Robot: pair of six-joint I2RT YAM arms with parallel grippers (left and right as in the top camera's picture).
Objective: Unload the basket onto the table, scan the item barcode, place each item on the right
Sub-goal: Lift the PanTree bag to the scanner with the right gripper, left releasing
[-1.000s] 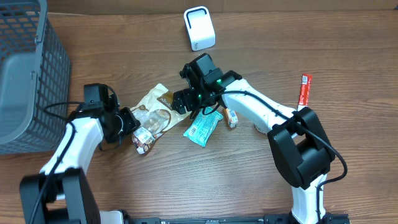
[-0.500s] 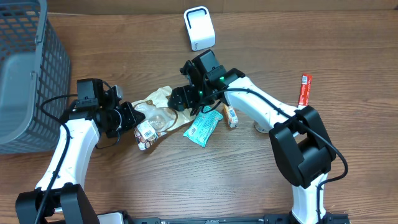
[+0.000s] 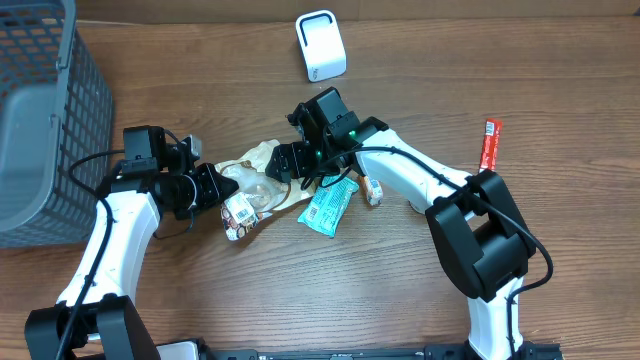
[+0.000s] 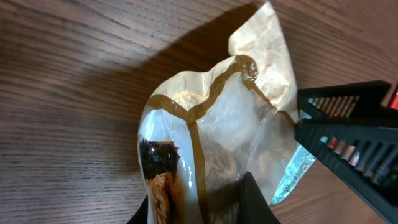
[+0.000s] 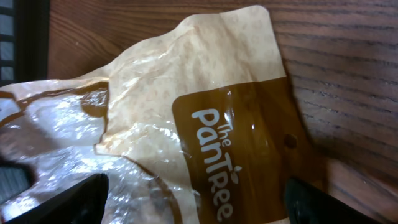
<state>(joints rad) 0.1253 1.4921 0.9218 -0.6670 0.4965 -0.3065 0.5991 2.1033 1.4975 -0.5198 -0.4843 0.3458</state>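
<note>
**Snack bag stretched between both arms, left fingers clamped, right fingers spread over its top end**

The snack bag [image 3: 255, 185] sits near the middle of the counter [image 3: 200, 290]. Its long axis runs on a slant from the left fingers [image 3: 216, 193] at its lower end up toward the right fingers [image 3: 287, 163] at its sealed top end. So the bag lies directly ahead of the left fingers and directly under the right ones, and both arms are at the bag.

The left fingers are pressed together on the bag's lower end. The left wrist view shows the clear window and brown seam of the bag rising straight out of their tips, with a shadow on the wood behind. From that I judge the bag is at least partly off the counter.

The right fingers stand wide apart and hold nothing. In the right wrist view their two dark tips sit at the bottom corners of the picture, with the printed brown panel of the bag lying between them. I cannot tell whether either tip touches the film.

A white label, probably carrying the barcode, shows at the end beside the left fingers. The white scanner [image 3: 320, 45] stands well apart at the far edge of the counter, beyond the right arm. A likely next move is for the right fingers to close across the top end. For that, the bag's width must stay lined up inside their gap.
</note>
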